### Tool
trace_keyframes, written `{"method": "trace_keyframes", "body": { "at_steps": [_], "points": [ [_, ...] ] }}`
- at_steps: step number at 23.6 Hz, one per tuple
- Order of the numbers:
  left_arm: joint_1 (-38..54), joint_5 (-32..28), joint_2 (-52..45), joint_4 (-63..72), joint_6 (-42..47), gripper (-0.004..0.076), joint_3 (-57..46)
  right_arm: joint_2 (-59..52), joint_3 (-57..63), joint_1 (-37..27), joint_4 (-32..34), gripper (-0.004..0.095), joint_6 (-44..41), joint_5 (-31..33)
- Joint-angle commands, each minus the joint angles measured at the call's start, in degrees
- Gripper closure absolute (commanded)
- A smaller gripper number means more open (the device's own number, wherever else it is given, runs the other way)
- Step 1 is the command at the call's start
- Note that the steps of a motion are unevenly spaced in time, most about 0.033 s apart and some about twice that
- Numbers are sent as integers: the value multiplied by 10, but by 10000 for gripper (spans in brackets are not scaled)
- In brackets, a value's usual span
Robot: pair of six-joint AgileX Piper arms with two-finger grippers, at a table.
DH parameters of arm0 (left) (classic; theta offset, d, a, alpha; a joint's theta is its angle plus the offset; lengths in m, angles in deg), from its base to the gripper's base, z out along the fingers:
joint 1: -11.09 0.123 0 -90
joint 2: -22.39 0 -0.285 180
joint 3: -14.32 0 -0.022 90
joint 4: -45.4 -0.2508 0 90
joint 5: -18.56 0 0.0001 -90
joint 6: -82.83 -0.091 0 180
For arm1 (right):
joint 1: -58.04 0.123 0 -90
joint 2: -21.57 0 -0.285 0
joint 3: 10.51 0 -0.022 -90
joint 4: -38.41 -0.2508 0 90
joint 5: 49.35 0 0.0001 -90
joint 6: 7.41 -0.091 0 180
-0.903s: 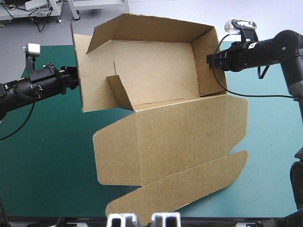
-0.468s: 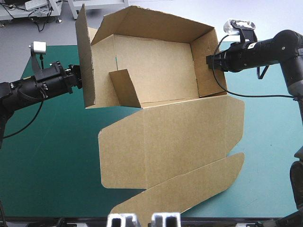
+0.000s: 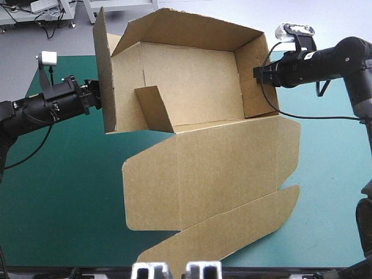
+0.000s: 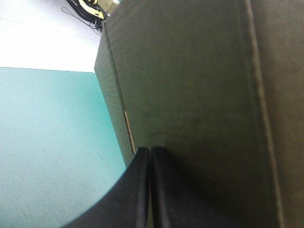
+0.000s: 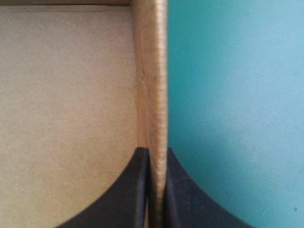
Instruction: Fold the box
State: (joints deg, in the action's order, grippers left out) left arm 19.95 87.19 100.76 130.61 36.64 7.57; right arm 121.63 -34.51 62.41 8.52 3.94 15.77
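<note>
right gripper [image 5: 156, 151] is clamped on the rim of the box [image 3: 197, 99], right wall pinched between its fingers. left gripper [image 4: 150, 151] is clenched to a point, tip against the outside of the left wall [image 3: 107, 81]. the tray sits between the two, lid panel [image 3: 226, 168] hanging above the teal-green cover [image 3: 58, 192]. this looks like the walls-up step. next, i'd say, tuck the loose inner flap [image 3: 154, 110] beyond the left tip. the exact contact there is hidden.

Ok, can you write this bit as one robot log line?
box: walls up, lid hanging | left gripper: shut, at left wall | right gripper: shut on right wall
</note>
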Motion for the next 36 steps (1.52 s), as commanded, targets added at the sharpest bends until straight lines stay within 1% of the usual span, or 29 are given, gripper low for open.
{"method": "trace_keyframes", "body": {
  "at_steps": [1,13,16,19,24,27,30,34,36],
  "points": [
    [-6,53,-17,66,-8,727,17,-29,-16,2,12,923,-15,-34],
    [-6,52,-17,71,-14,727,17,-76,-16,2,21,923,-19,-39],
    [-6,52,-17,71,-14,727,17,-89,-16,2,35,923,-23,-33],
    [-6,52,-17,73,-14,727,17,-115,-16,2,73,923,-38,-21],
    [-6,52,-17,126,-31,727,17,-143,-16,2,80,923,-43,-8],
    [-6,53,-17,125,-30,727,17,-154,-16,2,113,923,-57,7],
    [-6,53,-17,121,-30,727,17,-165,-16,2,148,923,-70,8],
    [-7,53,-17,121,-23,727,17,-168,-16,2,137,923,-72,-1],
    [-7,53,-19,116,-11,727,17,-167,-16,2,142,923,-78,-8]
  ]
}}
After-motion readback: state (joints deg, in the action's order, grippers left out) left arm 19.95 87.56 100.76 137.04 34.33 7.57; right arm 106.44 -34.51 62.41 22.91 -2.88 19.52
